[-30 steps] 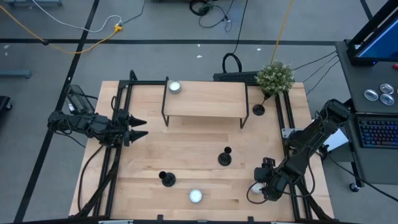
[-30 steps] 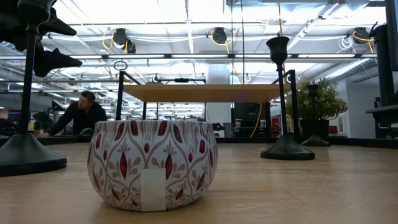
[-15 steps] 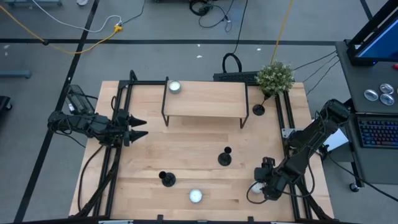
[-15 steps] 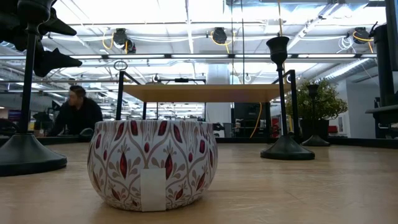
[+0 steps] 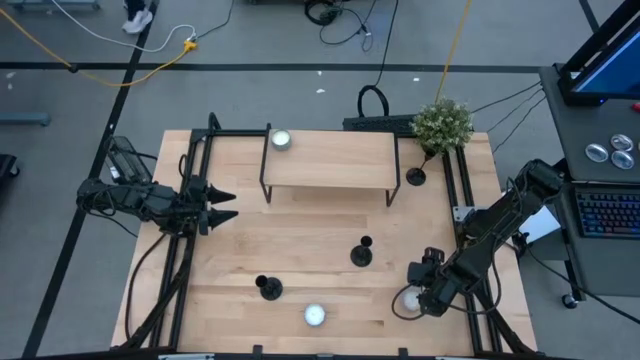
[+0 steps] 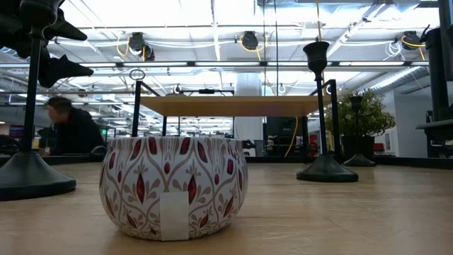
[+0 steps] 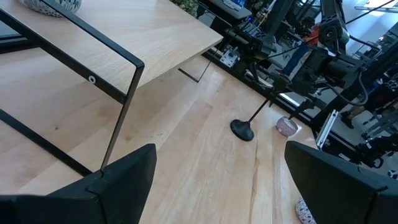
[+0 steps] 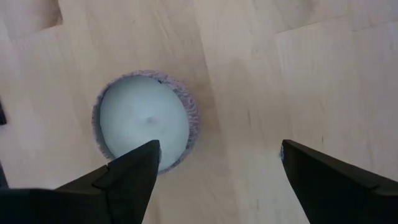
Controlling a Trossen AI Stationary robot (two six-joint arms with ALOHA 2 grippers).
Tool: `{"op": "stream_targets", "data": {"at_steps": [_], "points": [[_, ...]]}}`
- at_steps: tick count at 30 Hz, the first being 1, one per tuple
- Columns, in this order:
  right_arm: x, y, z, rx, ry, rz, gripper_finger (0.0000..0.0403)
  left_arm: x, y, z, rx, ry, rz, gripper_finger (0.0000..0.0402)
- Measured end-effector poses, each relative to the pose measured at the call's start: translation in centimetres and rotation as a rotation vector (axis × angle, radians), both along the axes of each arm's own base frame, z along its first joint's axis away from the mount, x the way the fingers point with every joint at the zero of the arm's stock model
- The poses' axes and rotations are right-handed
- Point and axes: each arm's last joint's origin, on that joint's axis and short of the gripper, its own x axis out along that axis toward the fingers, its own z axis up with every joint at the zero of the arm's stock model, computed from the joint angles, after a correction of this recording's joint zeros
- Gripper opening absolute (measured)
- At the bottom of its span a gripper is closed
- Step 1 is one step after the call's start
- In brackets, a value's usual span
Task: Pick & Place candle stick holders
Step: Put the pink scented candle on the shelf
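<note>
Three matte black candle stick holders stand upright on their disc bases on the wooden table: one at the middle [image 5: 362, 253], one near the front [image 5: 268, 289], and one at the far right beside a plant [image 5: 416, 177]. My right gripper [image 5: 414, 291] hangs open at the front right, pointing down over a white candle in a patterned tin [image 5: 407, 301]; the right wrist view shows the candle [image 8: 144, 122] beside one finger, untouched. My left gripper [image 5: 234, 206] waits open at the table's left side. The middle holder also shows in the left wrist view [image 7: 242, 129].
A low wooden shelf on a black frame [image 5: 328, 158] stands at the back with a candle [image 5: 281, 139] on its top. Another patterned candle tin [image 5: 315, 316] sits at the front edge and fills the low view [image 6: 173, 185]. A potted plant [image 5: 442, 124] stands at the far right corner.
My right gripper has shifted a little toward the table's back, so more of the white candle under it shows. A person in the room behind the table has moved a little to the left. The holders have stayed still.
</note>
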Motion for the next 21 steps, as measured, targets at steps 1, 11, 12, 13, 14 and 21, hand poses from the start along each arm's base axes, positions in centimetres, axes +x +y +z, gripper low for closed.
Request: {"op": "stream_targets", "data": {"at_steps": [1,11,12,13,14,21], "points": [[0.0,0.0,0.0,0.0,0.0,0.0,0.032,0.0,0.0,0.0,0.0,0.0,0.0,0.0363],[0.0,0.0,0.0,0.004,0.001,-0.014,0.0252,0.0,0.0,0.0,0.0,0.0,0.0,0.0363],[0.0,0.01,0.0,0.004,0.001,-0.015,0.0246,0.0,0.0,0.0,0.0,0.0,0.0,0.0363],[0.01,0.02,0.01,0.005,0.0,-0.015,0.024,0.0,0.0,0.0,0.0,0.0,0.0,0.0363],[0.05,0.05,0.02,0.009,-0.003,-0.015,0.0234,0.0,0.0,0.0,0.0,0.0,0.0,0.0363],[0.14,0.16,0.06,0.021,-0.014,-0.014,0.0209,0.0,0.0,0.0,0.0,0.0,0.0,0.0363]]}}
